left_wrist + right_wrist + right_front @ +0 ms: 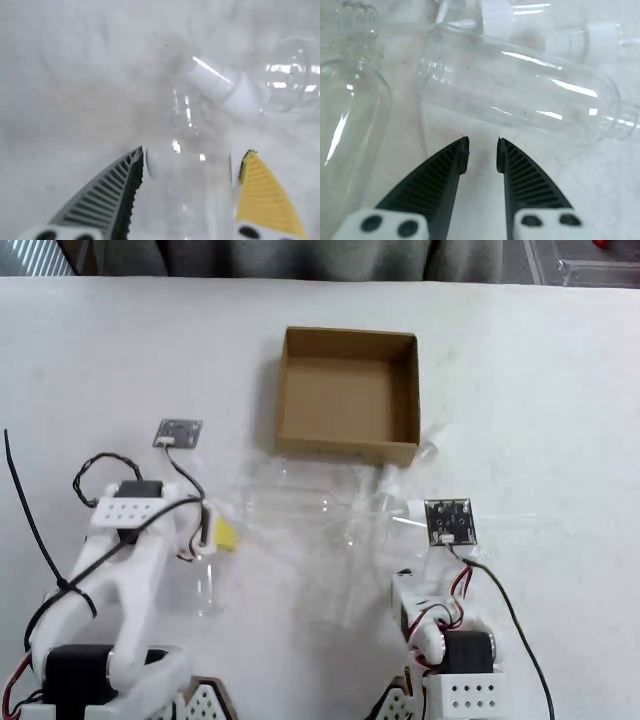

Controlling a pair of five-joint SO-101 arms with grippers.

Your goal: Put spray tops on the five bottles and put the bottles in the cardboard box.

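The cardboard box (pixel 348 390) stands open and empty at the back middle of the white table. Several clear bottles (pixel 300 505) lie in a loose cluster in front of it. My left gripper (pixel 192 165), at the cluster's left end (pixel 214 530), is open around a clear bottle (pixel 187 200), grey and yellow fingers either side of its shoulders. A white spray top (pixel 220 85) lies just past its neck. My right gripper (pixel 480 150) is open by a narrow gap with nothing in it, just short of a capless lying bottle (pixel 520 95). Another bottle (pixel 350 115) and spray tops (pixel 600 35) lie close by.
The right arm (pixel 450 640) sits at the front right, the left arm (pixel 120 580) at the front left. A small board on a cable (pixel 178 432) lies left of the box. A clear bin (pixel 590 260) stands beyond the table's far right corner.
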